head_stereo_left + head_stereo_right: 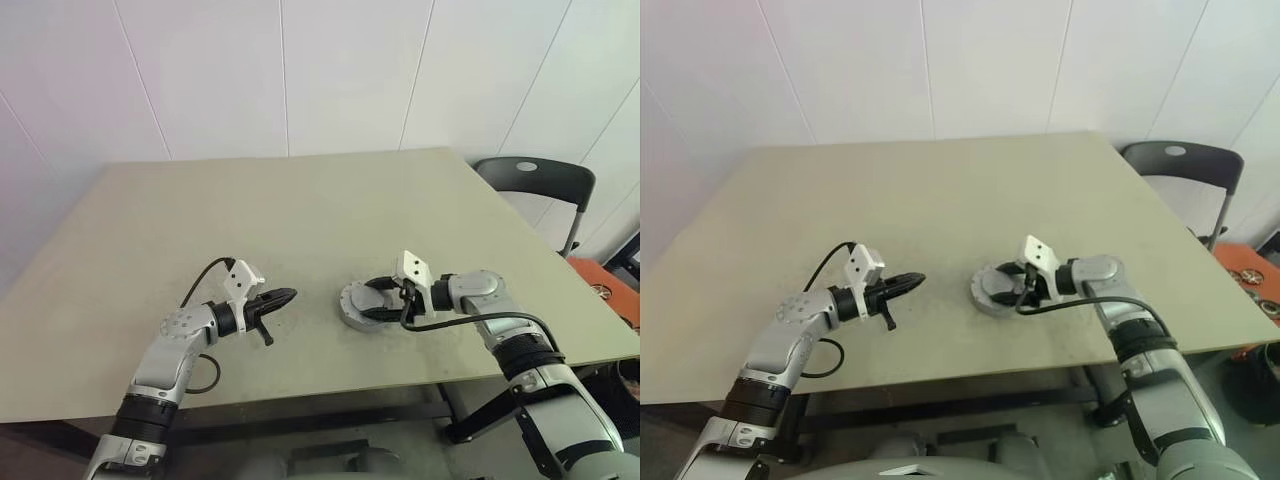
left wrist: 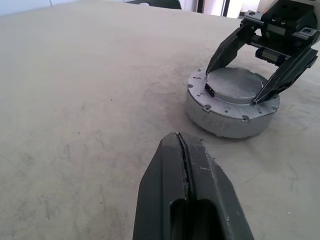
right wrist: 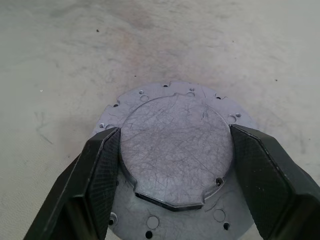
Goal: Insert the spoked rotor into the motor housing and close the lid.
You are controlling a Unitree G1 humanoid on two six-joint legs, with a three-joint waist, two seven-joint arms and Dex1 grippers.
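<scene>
The motor housing (image 2: 225, 122), a round grey metal body with a screw-holed flange, sits on the table right of centre. A round scratched grey lid (image 3: 175, 150) lies flat on top of it. My right gripper (image 3: 175, 131) reaches in from the right, and its two black fingers (image 2: 227, 47) press against opposite sides of the raised lid. My left gripper (image 1: 288, 296) hovers to the housing's left, a short way off. It points at the housing and is shut with nothing in it. The spoked rotor is hidden.
The beige table (image 1: 300, 210) is bare around the housing. Its front edge runs just below both arms. A dark chair (image 1: 535, 185) stands past the table's right rear corner, and an orange object (image 1: 600, 285) lies off the right edge.
</scene>
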